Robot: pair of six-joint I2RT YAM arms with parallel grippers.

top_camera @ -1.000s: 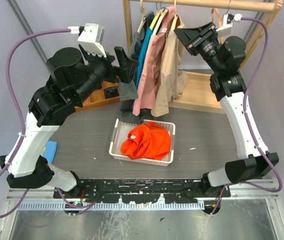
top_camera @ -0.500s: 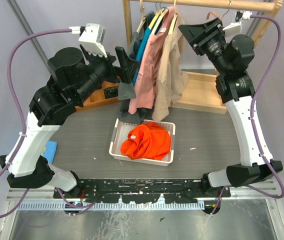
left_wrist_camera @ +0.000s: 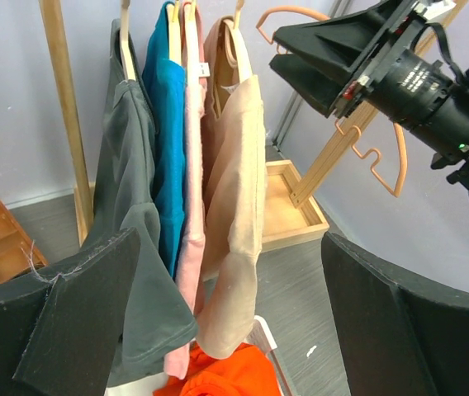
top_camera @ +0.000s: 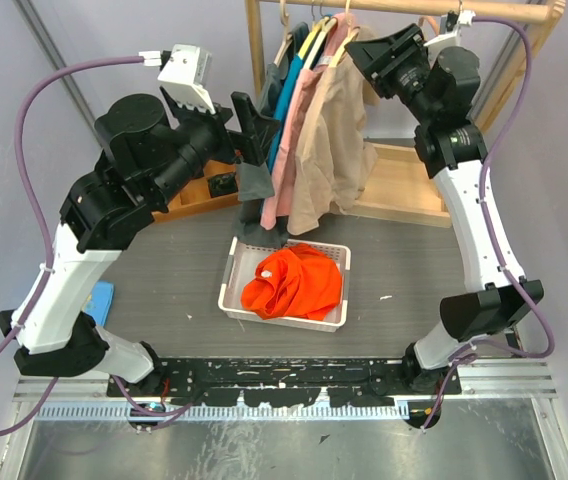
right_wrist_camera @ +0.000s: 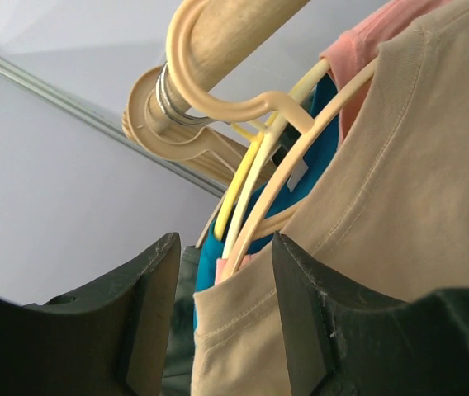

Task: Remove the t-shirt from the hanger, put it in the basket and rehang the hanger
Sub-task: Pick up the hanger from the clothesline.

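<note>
While the beige t-shirt [top_camera: 329,140] hangs from its hanger [right_wrist_camera: 226,111] on the far rail [top_camera: 414,8], the right gripper [right_wrist_camera: 222,264], half open and empty, sits just right of its shoulder. The left gripper [left_wrist_camera: 228,247], wide open, is farther off.

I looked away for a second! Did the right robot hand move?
Yes. The right gripper shifted a little, closer to the wooden rail above the beige shirt.

No text is showing legibly; tiny white print is on the round black wrist behind the right gripper [left_wrist_camera: 274,49], unreadable.
</note>
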